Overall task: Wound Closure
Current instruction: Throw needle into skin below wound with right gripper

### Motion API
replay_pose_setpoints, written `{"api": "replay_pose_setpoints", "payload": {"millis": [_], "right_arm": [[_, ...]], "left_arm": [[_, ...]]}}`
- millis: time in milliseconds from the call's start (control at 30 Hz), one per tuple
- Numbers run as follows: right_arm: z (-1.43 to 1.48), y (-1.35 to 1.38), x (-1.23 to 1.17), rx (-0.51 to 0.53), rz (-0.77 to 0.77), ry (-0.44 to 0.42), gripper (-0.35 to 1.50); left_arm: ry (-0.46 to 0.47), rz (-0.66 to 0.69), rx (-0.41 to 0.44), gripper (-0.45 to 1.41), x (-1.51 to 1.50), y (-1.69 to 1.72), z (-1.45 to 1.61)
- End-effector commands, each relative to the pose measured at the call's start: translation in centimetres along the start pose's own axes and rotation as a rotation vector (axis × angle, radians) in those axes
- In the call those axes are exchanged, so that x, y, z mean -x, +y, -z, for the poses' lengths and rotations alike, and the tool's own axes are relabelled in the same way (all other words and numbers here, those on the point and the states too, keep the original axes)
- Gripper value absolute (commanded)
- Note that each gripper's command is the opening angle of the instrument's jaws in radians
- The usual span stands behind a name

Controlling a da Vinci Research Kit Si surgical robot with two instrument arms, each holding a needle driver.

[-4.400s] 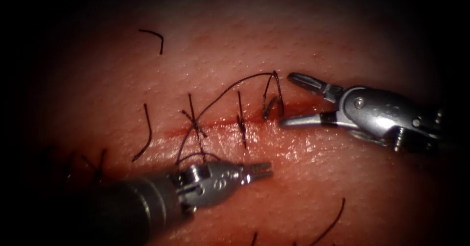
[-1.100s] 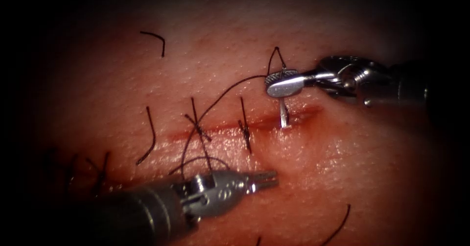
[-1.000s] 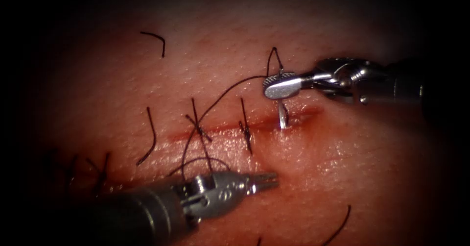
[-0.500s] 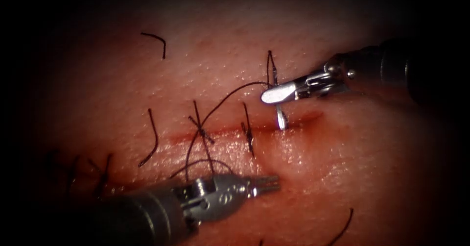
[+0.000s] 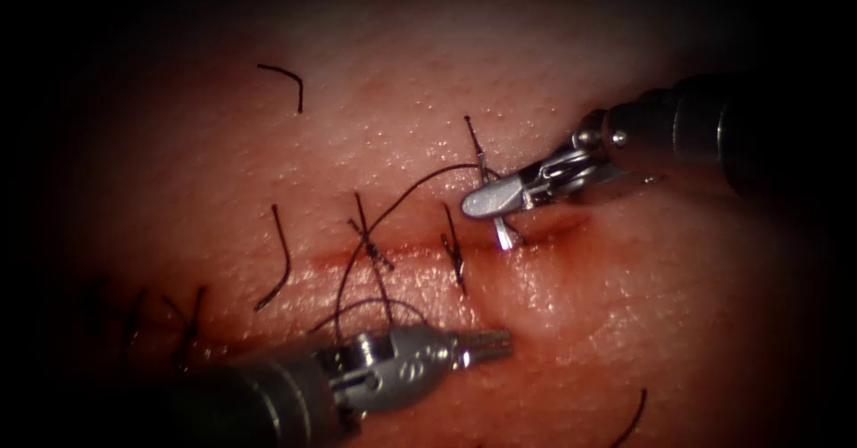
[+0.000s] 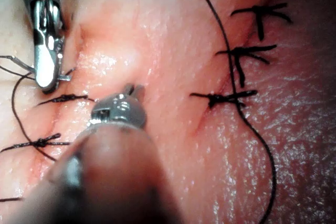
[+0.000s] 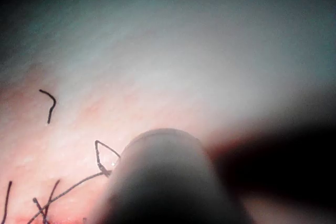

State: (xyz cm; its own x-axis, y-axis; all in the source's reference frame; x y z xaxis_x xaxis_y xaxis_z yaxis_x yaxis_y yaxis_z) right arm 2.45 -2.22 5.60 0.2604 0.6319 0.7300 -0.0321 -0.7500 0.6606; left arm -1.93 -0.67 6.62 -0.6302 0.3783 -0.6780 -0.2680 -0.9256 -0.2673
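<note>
So over the last few seconds the right tool (image 5: 486, 200) went from sitting wide open beside the needle (image 5: 503, 232) at the right end of the cut (image 5: 420, 247) to being clamped on it, and in the last second the whole tool has shifted a bit left and down. The needle looks shorter above the tissue (image 5: 625, 305) than it did a second ago, so it seems to be going deeper into the cut, not coming out. Right now those jaws are closed on the needle's upper part, near the end where the thread (image 5: 406, 191) joins, and the lower part of the needle is sunk into the cut just right of the second stitch (image 5: 453, 250). The thread runs from the jaws in an arc to the left, crossing the first stitch (image 5: 370, 243) and curling down near the left tool (image 5: 486, 344). That left tool sits in the lower middle of the frame with its jaws closed on nothing, tip resting on or just above the tissue below the cut. Loose cut ends (image 5: 282, 256) lie scattered around. In the left wrist view the right tool (image 6: 46, 80) is beside the stitches there too.
</note>
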Motion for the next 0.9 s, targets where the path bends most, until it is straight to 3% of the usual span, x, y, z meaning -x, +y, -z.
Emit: {"api": "replay_pose_setpoints", "payload": {"millis": [33,500,700,867,900], "right_arm": [[-0.05,0.02,-0.02,0.005,-0.007,-0.011,-0.35],[0.04,0.32,0.17,0.09,-0.082,-0.032,-0.35],[0.06,0.21,0.11,0.099,-0.08,-0.01,-0.35],[0.17,-0.06,-0.1,0.12,0.26,0.149,-0.35],[0.22,-0.15,-0.16,0.084,0.371,0.203,-0.06]], "left_arm": [[0.001,-0.001,-0.001,-0.11,0.0,-0.02,-0.07],[0.001,0.001,-0.001,-0.11,-0.01,-0.03,-0.08],[0.001,0.001,-0.002,-0.11,-0.02,-0.03,-0.08],[0.0,0.001,-0.002,-0.11,-0.03,-0.01,-0.07],[0.0,0.001,-0.002,-0.11,-0.03,0.0,-0.07]]}}
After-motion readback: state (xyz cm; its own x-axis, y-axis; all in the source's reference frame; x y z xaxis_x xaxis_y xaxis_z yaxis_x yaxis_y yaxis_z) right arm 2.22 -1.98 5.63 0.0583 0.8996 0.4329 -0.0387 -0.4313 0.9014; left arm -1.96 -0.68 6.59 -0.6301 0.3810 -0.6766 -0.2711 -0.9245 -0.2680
